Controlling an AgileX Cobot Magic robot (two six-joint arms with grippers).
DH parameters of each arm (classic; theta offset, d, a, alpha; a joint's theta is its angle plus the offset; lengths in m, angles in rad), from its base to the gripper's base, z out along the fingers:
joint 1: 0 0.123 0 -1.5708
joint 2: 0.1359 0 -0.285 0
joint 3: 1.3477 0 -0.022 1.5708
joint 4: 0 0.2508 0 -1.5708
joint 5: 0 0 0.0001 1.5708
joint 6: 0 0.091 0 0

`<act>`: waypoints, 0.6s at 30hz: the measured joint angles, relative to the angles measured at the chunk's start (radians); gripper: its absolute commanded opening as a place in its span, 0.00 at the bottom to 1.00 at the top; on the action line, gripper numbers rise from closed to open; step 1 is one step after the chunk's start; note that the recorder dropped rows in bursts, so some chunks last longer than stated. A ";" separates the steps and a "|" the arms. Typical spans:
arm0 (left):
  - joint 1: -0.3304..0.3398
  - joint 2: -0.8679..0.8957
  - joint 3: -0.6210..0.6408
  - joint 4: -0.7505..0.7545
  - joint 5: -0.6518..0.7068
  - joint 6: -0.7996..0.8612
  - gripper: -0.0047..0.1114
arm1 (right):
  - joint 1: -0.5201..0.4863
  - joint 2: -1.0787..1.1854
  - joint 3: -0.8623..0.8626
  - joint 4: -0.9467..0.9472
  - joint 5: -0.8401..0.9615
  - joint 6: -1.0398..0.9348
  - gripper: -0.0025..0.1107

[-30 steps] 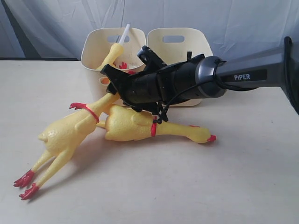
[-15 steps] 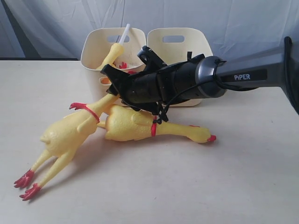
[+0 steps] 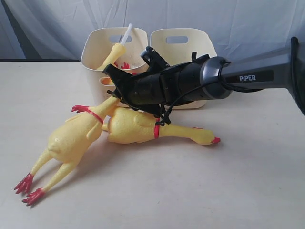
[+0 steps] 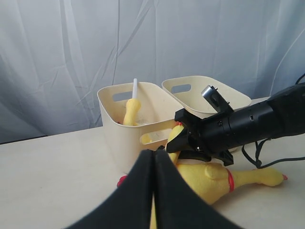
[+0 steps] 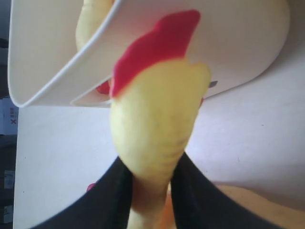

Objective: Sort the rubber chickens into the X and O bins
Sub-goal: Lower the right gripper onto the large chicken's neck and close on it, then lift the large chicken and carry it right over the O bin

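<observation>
right claw (image 5: 151, 167) partly closed, fingers tight on both sides of the neck of 1 rubber chicken (image 5: 157, 105)

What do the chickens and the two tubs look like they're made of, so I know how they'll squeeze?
Chickens: soft rubber or vinyl by the look, with matte yellow pebbled skin and a painted-looking red comb.
Tubs: probably rigid moulded plastic, with smooth cream satin walls, a thin rounded rim and cut-out slot handles.
Softness itself can't be seen.
</observation>
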 measured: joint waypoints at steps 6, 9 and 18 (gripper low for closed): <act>0.000 0.000 0.000 0.000 0.000 0.000 0.04 | 0.000 0.000 0.000 0.000 0.043 0.000 0.01; 0.000 0.000 0.000 0.000 0.000 0.000 0.04 | 0.000 0.000 0.000 0.000 0.068 0.000 0.01; 0.000 0.000 0.000 0.000 0.000 0.000 0.04 | 0.012 -0.030 0.000 0.000 0.093 0.000 0.01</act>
